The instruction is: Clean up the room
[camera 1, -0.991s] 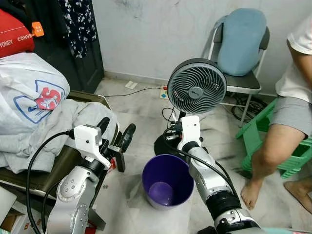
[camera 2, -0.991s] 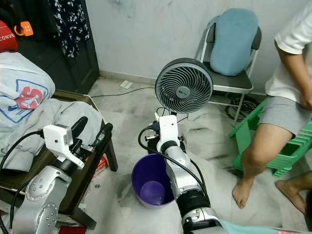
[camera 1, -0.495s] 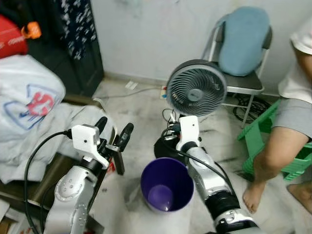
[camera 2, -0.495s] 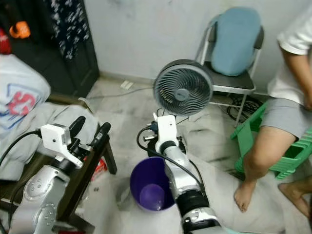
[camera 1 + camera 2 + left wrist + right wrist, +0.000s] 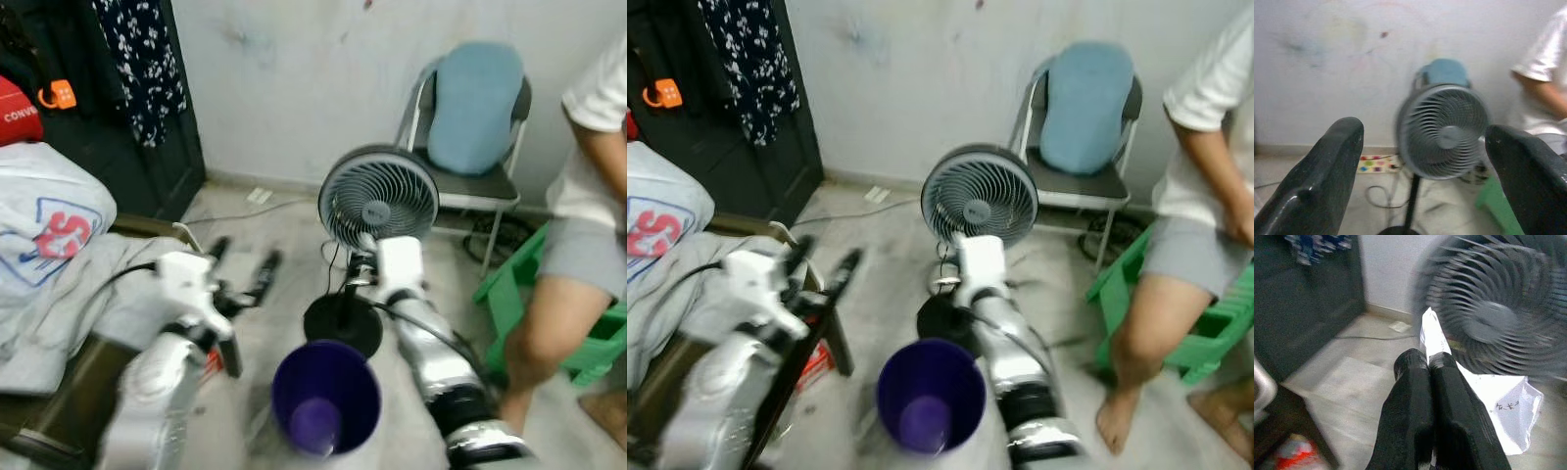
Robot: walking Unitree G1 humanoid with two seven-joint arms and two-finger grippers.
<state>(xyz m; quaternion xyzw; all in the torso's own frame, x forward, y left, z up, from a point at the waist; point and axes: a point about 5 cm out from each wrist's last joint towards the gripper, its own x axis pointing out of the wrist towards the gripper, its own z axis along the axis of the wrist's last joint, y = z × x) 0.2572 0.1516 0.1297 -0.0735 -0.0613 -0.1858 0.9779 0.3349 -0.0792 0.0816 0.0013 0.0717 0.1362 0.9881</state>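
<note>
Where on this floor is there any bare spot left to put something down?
Bare pale floor lies between the dark wardrobe and the grey pedestal fan. It is crowded around the purple plastic bucket, the fan's black base, and the green plastic stool by the seated person's legs.

A purple bucket (image 5: 326,399) is sitting on the floor between the two silver arms. The left gripper (image 5: 243,266) is pointing forward with its two black fingers spread apart, and it looks blurry. A grey fan (image 5: 379,200) is standing behind the bucket. A chair (image 5: 472,117) with a blue cushion is standing by the wall. A person (image 5: 578,225) is sitting on a green stool (image 5: 509,284). Clothes (image 5: 59,255) are lying piled up on the left.
</note>
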